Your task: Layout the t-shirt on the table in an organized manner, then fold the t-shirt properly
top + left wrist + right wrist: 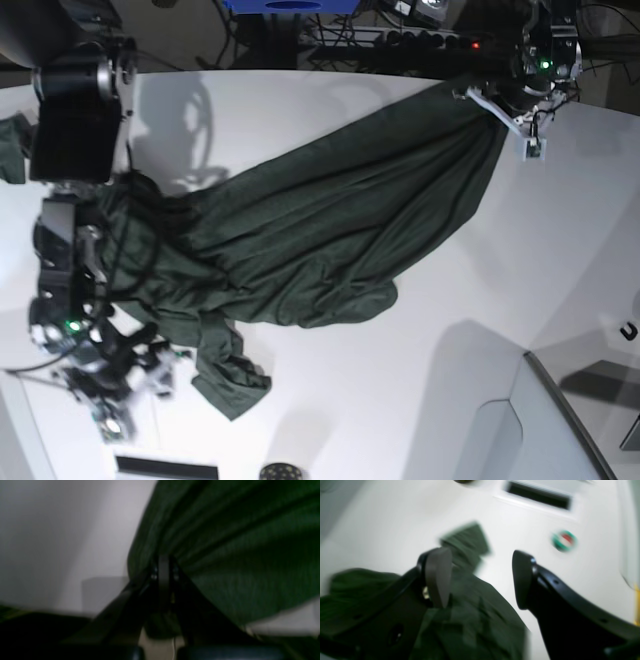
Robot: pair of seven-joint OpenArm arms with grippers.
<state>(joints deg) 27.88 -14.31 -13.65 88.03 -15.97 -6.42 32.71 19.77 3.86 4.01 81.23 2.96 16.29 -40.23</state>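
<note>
I've got the t-shirt [330, 235] strung across the white tabletop [430, 400], one end bunched by my right arm, other end pinched in the left gripper [163, 570], fingers fully closed on cloth. Right gripper [480, 580] fingers stand wide apart w/ nothing in them, fabric just below. Next I'd re-grab a clean hem corner on the right, then pull both ends taut & lay it flat w/o twisting.

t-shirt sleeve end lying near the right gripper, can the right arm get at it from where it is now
Probably yes: the right gripper stands open directly over the t-shirt, nothing between them on the table. The left gripper holds the far end.
</note>
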